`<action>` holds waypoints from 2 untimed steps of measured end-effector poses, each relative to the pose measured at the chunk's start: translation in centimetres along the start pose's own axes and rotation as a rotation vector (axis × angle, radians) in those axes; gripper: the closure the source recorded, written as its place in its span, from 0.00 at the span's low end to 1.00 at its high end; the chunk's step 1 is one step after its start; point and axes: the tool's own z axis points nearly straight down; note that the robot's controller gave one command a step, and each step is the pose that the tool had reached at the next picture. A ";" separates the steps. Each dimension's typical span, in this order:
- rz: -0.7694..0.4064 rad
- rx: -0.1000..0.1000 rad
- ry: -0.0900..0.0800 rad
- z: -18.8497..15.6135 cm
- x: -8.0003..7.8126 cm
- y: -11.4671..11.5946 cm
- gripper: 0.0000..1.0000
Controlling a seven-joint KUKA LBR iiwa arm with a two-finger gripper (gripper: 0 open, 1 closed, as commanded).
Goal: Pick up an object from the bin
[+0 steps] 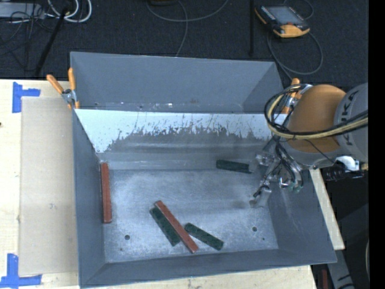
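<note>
My gripper (pixel 260 194) hangs low at the right side of the bin, above bare floor near the right wall. Nearest to it is a short dark green bar (pixel 233 167), lying flat up and to its left at the foot of the back wall, apart from the gripper. Further down and left, a reddish-brown bar (pixel 175 226) lies diagonally across a dark green bar (pixel 165 227). Another dark green bar (pixel 204 236) lies just right of that pair.
A long reddish-brown bar (pixel 106 193) rests upright along the bin's left wall. The arm with its orange cover and cables comes in over the bin's right rim. Bare floor stretches between the gripper and the bars at the front.
</note>
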 end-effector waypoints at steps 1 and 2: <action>0.211 0.001 0.003 3.1 -2.8 5.4 0.00; 0.208 0.004 0.004 3.1 -2.8 5.4 0.00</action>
